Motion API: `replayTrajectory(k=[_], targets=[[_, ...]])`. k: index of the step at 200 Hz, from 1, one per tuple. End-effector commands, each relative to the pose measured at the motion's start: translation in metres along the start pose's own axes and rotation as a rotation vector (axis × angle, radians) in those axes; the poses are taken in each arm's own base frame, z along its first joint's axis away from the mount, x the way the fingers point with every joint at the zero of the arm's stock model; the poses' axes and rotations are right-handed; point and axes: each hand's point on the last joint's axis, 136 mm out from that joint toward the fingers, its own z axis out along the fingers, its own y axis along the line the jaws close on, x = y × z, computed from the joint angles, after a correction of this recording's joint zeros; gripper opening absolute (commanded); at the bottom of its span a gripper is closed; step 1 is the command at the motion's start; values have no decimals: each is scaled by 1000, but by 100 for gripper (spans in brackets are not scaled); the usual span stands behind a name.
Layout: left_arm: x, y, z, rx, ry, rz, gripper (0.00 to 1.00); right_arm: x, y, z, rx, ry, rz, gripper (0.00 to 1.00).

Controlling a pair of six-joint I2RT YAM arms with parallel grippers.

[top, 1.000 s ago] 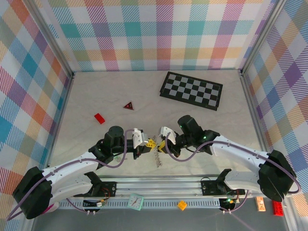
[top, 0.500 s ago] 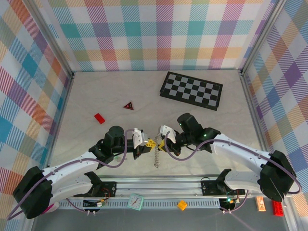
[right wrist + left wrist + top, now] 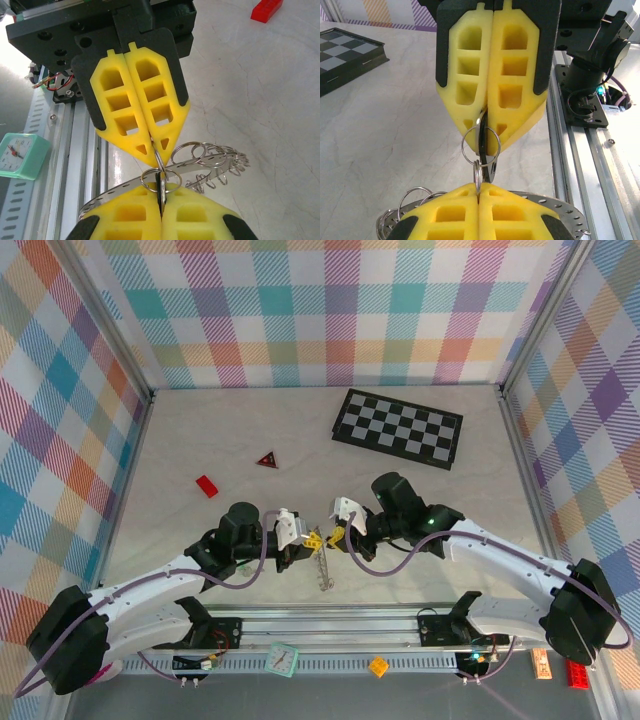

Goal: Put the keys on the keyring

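My two grippers meet tip to tip above the table's near edge. My left gripper [image 3: 308, 540] [image 3: 479, 186] is shut on a small split ring [image 3: 478, 172], seen edge-on, which belongs to the keyring [image 3: 560, 206] [image 3: 120, 186]. That keyring is a flat grey perforated metal band [image 3: 321, 575] carrying several small wire rings, and it hangs below both grippers. My right gripper [image 3: 336, 534] [image 3: 161, 192] is shut on a silver key [image 3: 493, 167] [image 3: 159, 182] with its own thin wire ring [image 3: 467, 142]. That ring looks hooked through the split ring.
A black-and-white chessboard [image 3: 398, 428] lies at the back right. A red triangle [image 3: 266, 460] and a red brick [image 3: 207, 486] sit left of centre. The metal rail [image 3: 330, 625] runs under the grippers, with a green clock [image 3: 283, 658] in front of it.
Both grippers stay shut and together. The right gripper has edged slightly up and right, and the hanging keyring has swung a little to the left.
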Motion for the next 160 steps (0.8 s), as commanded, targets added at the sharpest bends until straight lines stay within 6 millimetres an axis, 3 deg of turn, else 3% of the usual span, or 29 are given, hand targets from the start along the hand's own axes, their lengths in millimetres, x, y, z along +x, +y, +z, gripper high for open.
replayTrajectory(k=[1, 34, 52, 77, 114, 160], targets=[[-12, 0, -1, -1, -17, 40, 0, -15, 4, -9, 8, -28, -59, 0], [-13, 0, -1, -1, -17, 42, 0, -9, 0, -12, 36, 9, -68, 0], [-17, 4, -1, -27, -28, 45, 24, -6, -2, -14, 51, 40, -70, 0], [-31, 8, -6, -60, -89, 63, 35, -4, -2, -16, 63, 63, -78, 0], [-50, 36, -26, -273, -175, 23, 38, -9, -3, -17, 70, 66, -83, 0], [-60, 74, -75, -605, -221, -51, 40, -31, -1, -9, 48, 19, -115, 0]])
